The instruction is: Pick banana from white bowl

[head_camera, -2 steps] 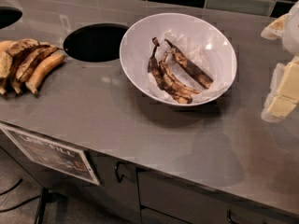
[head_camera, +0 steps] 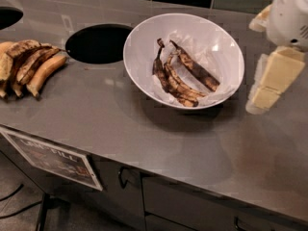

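A large white bowl [head_camera: 139,52] lined with white paper stands on the grey counter. In it lies the banana [head_camera: 195,69], long, nearly straight and brown-black, pointing from upper left to lower right. To its left in the bowl lies a joined pair of curved blackened bananas [head_camera: 171,83]. My gripper [head_camera: 262,52] hangs at the right edge of the view, just right of the bowl's rim and above the counter. Its cream fingers [head_camera: 274,78] stand apart and hold nothing.
A round dark opening [head_camera: 98,43] is cut in the counter left of the bowl. Several yellower bananas [head_camera: 29,66] lie at the far left. A second opening [head_camera: 7,16] shows at the top left corner. The counter's front edge [head_camera: 144,170] runs above cabinet doors.
My gripper has shifted a little to the left, toward the bowl's right rim. The bowl and bananas have not moved.
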You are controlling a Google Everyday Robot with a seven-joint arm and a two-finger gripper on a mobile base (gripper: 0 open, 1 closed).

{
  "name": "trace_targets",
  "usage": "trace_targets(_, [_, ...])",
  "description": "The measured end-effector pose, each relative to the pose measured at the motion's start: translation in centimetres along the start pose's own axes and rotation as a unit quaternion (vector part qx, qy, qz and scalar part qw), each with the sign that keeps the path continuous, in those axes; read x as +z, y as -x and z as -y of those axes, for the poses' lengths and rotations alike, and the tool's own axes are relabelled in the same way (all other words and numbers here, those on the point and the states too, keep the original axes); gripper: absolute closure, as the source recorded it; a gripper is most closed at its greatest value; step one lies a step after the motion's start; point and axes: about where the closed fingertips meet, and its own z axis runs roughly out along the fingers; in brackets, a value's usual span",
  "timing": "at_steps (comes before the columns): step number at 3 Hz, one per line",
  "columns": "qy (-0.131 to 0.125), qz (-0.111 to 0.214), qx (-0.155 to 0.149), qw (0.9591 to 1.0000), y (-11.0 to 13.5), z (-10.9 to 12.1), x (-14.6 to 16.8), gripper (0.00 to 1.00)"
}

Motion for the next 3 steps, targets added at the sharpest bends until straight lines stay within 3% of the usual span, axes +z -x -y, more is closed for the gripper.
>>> trace_targets(1, [0.020, 0.034, -0.014, 0.9991, 4.8, 0.2, 2.6, 0.00])
trace_targets(2, [0.019, 0.036, -0.012, 0.9991, 4.9, 0.3, 2.7, 0.00])
trace_targets(3, [0.011, 0.046, 0.032, 0.9984, 5.2, 1.6, 3.1, 0.00])
